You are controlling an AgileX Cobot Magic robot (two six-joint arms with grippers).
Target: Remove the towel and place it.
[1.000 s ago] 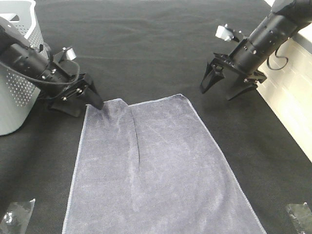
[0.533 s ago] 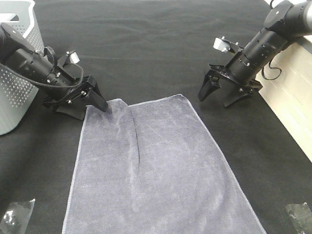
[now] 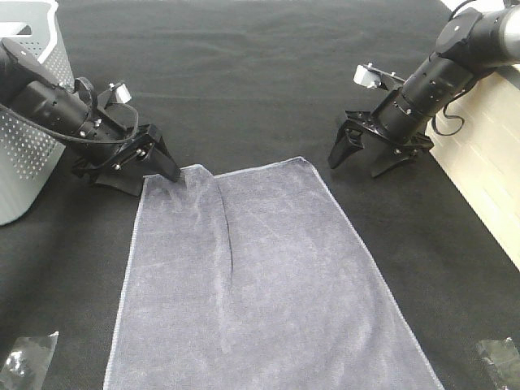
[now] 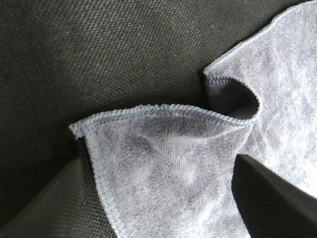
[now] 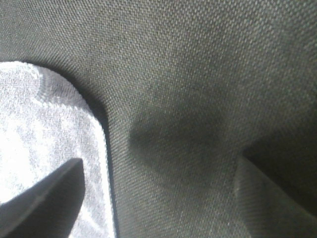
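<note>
Right tool (image 3: 356,166) nearer towel (image 3: 260,276) corner; left tool (image 3: 146,180) straddles bunched hem

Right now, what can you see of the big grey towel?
The large rectangular grey-lavender terry towel lies mostly flat on the black table cloth. It has a stitched hem around its edges and a long crease near its left side. Its far left corner is bunched up between the fingers of the open left hand. The open right hand hovers by the far right corner.
</note>
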